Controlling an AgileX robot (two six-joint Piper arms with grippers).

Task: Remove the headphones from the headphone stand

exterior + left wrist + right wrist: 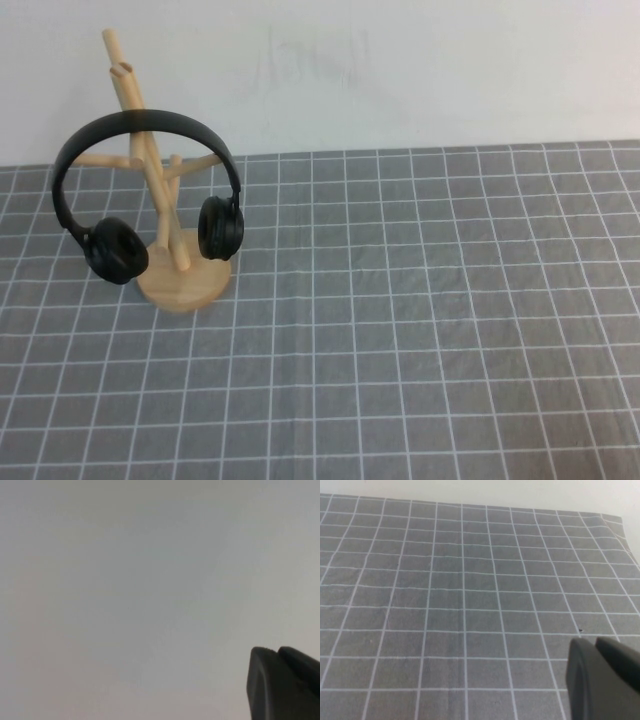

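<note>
The headphones (150, 190) hang on the headphone stand (180, 280) at the desk's (420, 330) far left. The left gripper (285, 685) faces a blank wall, the right gripper (602, 680) hovers over the desk; neither one's fingers are apart.

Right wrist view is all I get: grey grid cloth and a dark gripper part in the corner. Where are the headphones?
Observer: The headphones hang on the headphone stand, far left on the table in the high view.
Operator: Is either arm near them?
Observer: No. Neither arm appears in the high view.
Operator: And the left gripper?
Observer: The left gripper shows only as a dark part against a blank pale surface; the right gripper hangs over bare cloth.
</note>
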